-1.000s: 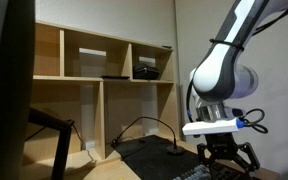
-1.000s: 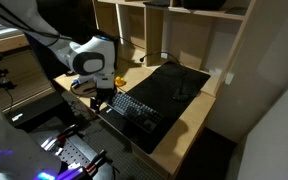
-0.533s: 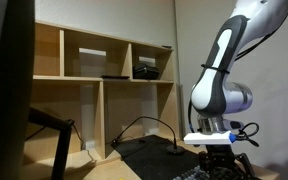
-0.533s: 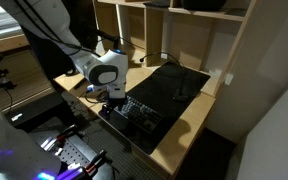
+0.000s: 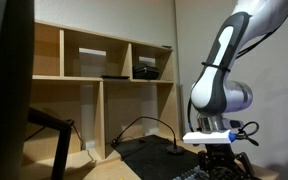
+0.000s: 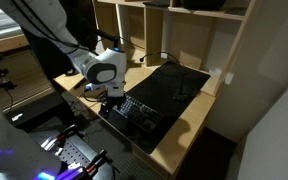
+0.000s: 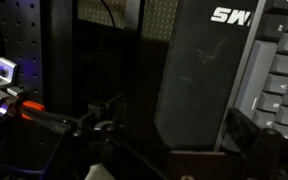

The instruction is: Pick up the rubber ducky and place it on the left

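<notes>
I cannot make out the rubber ducky in any view; the arm and gripper cover the desk spot beside the keyboard. My gripper (image 6: 111, 97) hangs low over the near left end of the black keyboard (image 6: 139, 112), and it also shows at the bottom edge of an exterior view (image 5: 224, 166). In the wrist view two dark fingers show, one left of centre and one to the right, so the jaws look spread and empty. Below them lie a black desk mat (image 7: 199, 85) with white lettering and the keyboard (image 7: 284, 80).
A large black mat (image 6: 176, 84) covers the wooden desk (image 6: 189, 125) behind the keyboard. Wooden shelves (image 5: 99, 75) holding dark items stand at the back, with cables (image 5: 144, 128) below. The desk edge is close by the gripper, with floor gear (image 6: 74, 160) beyond it.
One second ago the gripper was further from the keyboard and higher. It swung toward the keyboard end and dropped lower. Over the last half second it has barely moved.
</notes>
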Tool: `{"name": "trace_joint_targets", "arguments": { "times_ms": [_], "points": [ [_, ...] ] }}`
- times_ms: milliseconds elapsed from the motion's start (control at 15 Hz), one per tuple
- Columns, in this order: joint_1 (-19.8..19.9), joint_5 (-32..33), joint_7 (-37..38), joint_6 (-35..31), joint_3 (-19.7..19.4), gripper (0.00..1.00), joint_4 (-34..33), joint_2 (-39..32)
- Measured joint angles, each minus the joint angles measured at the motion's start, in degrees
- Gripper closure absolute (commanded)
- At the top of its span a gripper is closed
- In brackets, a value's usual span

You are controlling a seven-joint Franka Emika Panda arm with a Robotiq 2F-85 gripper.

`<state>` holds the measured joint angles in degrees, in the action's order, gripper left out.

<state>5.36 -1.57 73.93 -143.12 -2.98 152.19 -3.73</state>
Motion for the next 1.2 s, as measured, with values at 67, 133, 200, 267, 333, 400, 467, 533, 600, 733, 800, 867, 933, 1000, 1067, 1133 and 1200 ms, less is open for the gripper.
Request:
{"name": "trace_joint_targets", "arguments": {
  "times_ms": [67, 133, 200, 267, 333, 400, 467, 533, 600, 733, 800, 867, 933, 1000, 1067, 1133, 1200],
  "points": [
    [-0.1, 0.0, 0.2, 0.0, -0.1, 0.00, 0.0, 0.0],
    [-0.2, 0.0, 0.4, 0.0, -0.2, 0.00, 0.0, 0.0],
    [-0.3, 0.0, 0.5, 0.0, -0.2, 0.00, 0.0, 0.0],
    [-0.3, 0.0, 0.9, 0.0, -0.3, 0.00, 0.0, 0.0],
    [-0.4, 0.0, 1.7, 0.1, -0.4, 0.00, 0.0, 0.0],
    [-0.5, 0.0, 2.3, 0.2, -0.4, 0.00, 0.0, 0.0],
    [-0.5, 0.0, 2.4, 0.2, -0.4, 0.00, 0.0, 0.0],
    [-0.5, 0.0, 2.6, 0.2, -0.4, 0.00, 0.0, 0.0],
    [-0.5, 0.0, 2.6, 0.3, -0.4, 0.00, 0.0, 0.0],
    [-0.5, 0.0, 2.6, 0.3, -0.4, 0.00, 0.0, 0.0],
    [-0.5, 0.0, 2.7, 0.7, -0.4, 0.00, 0.0, 0.0],
    [-0.6, 0.2, 3.2, 1.8, -0.5, 0.00, -0.1, 0.0],
    [-0.6, 0.3, 3.8, 2.5, -0.5, 0.00, -0.1, 0.0],
    [-0.6, 0.3, 4.0, 2.7, -0.5, 0.00, -0.1, 0.0],
    [-0.6, 0.3, 4.1, 2.7, -0.5, 0.00, -0.1, 0.0],
    [-0.6, 0.3, 4.1, 2.7, -0.5, 0.00, -0.2, 0.0],
    [-0.6, 0.2, 4.4, 2.7, -0.5, 0.00, -0.2, 0.0]
  ]
}}
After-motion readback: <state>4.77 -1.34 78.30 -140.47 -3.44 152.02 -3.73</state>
